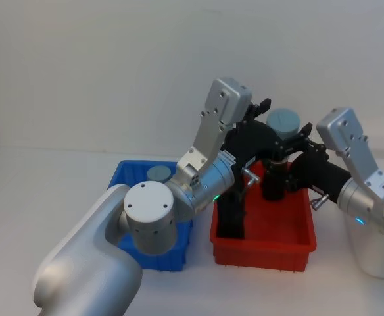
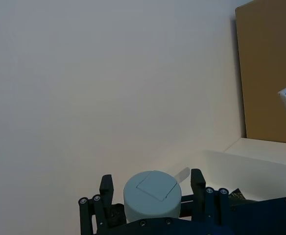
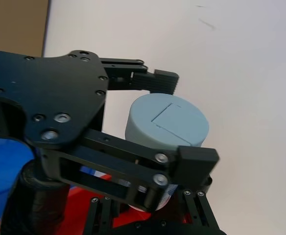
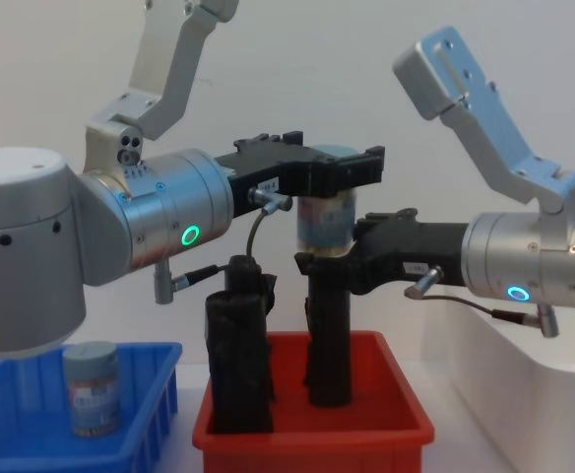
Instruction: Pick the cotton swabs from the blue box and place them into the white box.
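Pale counter [image 1: 60,178] across the frame.

White box [image 4: 524,394] – lower right of the chest view, nothing seen inside it from here.

Red bin [image 1: 264,250] – centre bottom of the head view, between the white box and the blue box [image 1: 123,174] at lower left. Tall black rolls [image 4: 238,355] stand upright in the red bin.

Both arms reach to the middle of the frame and meet above the red bin.

Left gripper [image 4: 327,168] comes in from the left, high, level with the lid of a cotton swab tub [image 4: 327,222]. In the left wrist view its fingers [image 2: 197,182] stand spread on either side of the lid, a thin gap showing on each side.

Right gripper [image 4: 332,258] comes in from the right, lower, its fingers pinching the bottom part of the same tub. The tub is upright in the air, over the red bin, grey-blue lid up.

A second tub [image 4: 91,386] stands upright in the blue box, lower left of the chest view.
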